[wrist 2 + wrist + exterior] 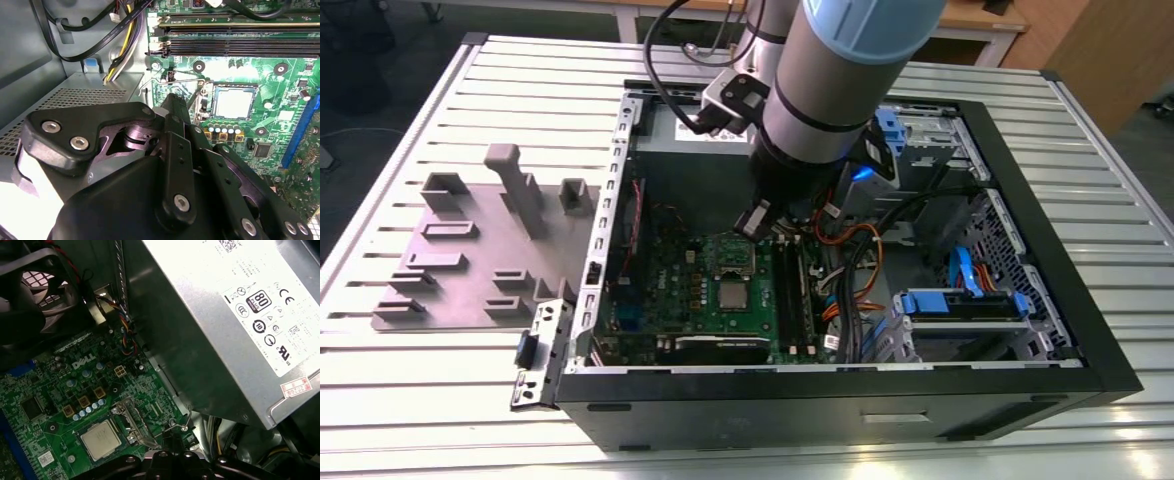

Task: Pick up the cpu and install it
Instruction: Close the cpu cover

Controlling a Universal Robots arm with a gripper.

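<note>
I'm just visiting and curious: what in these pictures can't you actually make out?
- Gripper: in the second wrist view its own black linkage covers the fingertips, so whether they are open or shut is hidden.
- Cpu: it lies in the socket in both wrist views; whether it is fully seated is too small to tell.
- Motherboard: in the exterior view the arm hides its far part.

The chip (233, 102) is silver-grey on a green circuit board (280, 95). The case (854, 400) is black. The bench (440, 400) is pale ribbed metal.
</note>
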